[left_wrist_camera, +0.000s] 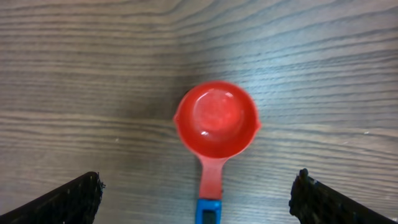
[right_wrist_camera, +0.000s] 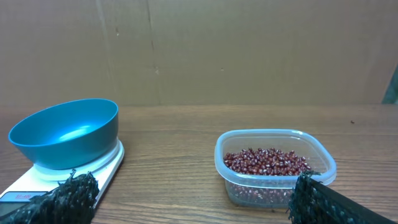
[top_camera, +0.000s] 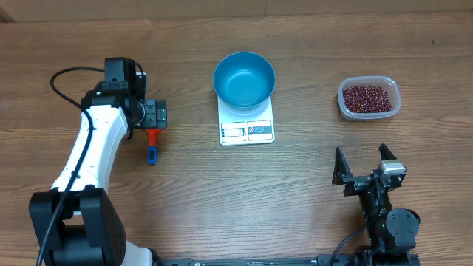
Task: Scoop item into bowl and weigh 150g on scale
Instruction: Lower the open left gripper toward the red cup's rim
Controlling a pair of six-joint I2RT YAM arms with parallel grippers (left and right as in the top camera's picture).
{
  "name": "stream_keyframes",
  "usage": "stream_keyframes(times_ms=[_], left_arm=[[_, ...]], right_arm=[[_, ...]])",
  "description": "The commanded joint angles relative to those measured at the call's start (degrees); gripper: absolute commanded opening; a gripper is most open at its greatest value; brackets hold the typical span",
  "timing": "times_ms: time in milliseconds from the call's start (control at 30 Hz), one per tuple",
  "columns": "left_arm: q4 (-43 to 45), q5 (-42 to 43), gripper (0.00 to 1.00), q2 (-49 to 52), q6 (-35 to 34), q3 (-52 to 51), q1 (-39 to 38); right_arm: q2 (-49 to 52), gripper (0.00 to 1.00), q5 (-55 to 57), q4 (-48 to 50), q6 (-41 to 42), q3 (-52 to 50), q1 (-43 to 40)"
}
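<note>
From overhead we are looking straight down from well above, taking in the whole desk (top_camera: 310, 214). Through the left wrist camera we are looking steeply down, close over the red scoop (left_wrist_camera: 216, 118), whose handle the overhead view is also showing. Through the right wrist camera we are looking low and level across the desk toward the blue bowl (right_wrist_camera: 65, 134), the scale (right_wrist_camera: 109, 160) and the clear tub (right_wrist_camera: 273, 132), all shared with the overhead view.
</note>
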Motion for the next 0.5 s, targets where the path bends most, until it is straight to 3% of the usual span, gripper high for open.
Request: stream_keyframes(times_ms=[0,467], left_arm=[[0.59,2.51,0.99,0.28,-0.39,-0.72,0.24],[1.18,2.19,1.00,2.47,-1.75,-0.74,2.97]], right_arm=[[-0.55,1.00,-0.04,0.13,-0.24,-0.59,0.37],[-0.55,1.00,-0.04,0.13,-0.24,-0.59,0.37]])
